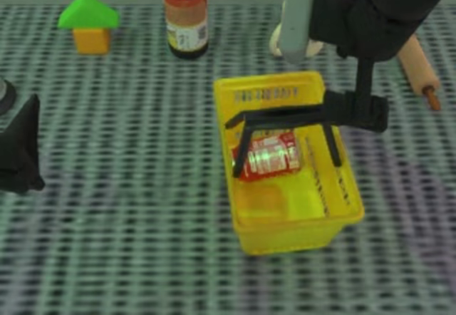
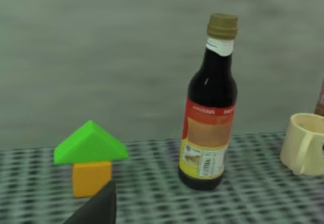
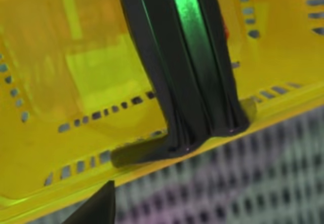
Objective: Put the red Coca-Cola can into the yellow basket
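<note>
The red Coca-Cola can (image 1: 269, 155) lies on its side inside the yellow basket (image 1: 299, 238), under the raised black handles (image 1: 281, 115). My right gripper (image 1: 358, 111) hangs at the basket's right rim, beside the handles' right end, open, with nothing in it. In the right wrist view the basket wall (image 3: 76, 57) and the black handles (image 3: 187, 72) fill the picture, and one dark fingertip (image 3: 98, 208) shows just outside the rim. My left gripper (image 1: 23, 152) sits parked at the table's left edge, open and empty.
A dark bottle (image 1: 185, 16) (image 2: 210, 107) and a green-roofed orange block house (image 1: 89, 23) (image 2: 91, 158) stand at the back left. A cream mug (image 1: 276, 40) (image 2: 306, 143) and a wooden rolling pin (image 1: 420, 69) lie behind the basket, at the back right.
</note>
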Controlling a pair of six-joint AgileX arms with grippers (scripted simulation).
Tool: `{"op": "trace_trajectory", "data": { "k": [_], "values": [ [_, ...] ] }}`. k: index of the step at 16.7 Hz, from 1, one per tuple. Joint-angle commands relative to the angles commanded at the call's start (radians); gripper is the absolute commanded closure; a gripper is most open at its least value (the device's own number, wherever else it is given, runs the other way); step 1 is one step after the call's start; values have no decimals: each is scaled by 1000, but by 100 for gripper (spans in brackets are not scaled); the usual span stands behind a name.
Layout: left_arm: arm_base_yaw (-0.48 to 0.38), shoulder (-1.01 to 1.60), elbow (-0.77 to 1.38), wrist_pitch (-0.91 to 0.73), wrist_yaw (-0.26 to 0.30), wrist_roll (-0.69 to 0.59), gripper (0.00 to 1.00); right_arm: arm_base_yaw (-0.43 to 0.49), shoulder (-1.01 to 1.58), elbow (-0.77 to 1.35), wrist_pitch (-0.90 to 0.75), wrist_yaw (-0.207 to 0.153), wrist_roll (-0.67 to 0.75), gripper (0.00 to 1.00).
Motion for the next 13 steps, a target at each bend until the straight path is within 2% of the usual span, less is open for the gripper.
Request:
{"op": "trace_trajectory", "data": {
  "k": [3,6,9,13],
  "values": [
    [22,-247,-145,-95,-132,28,0,62,214,211,-141,0,-96,0],
    [35,-405,-235,-147,-220,54,0,102,353,344,-235,0,-160,0],
    [41,-470,-269,-163,-257,66,0,121,412,399,-277,0,-188,0],
    [41,-470,-269,-163,-257,66,0,121,412,399,-277,0,-188,0]
  ]
}}
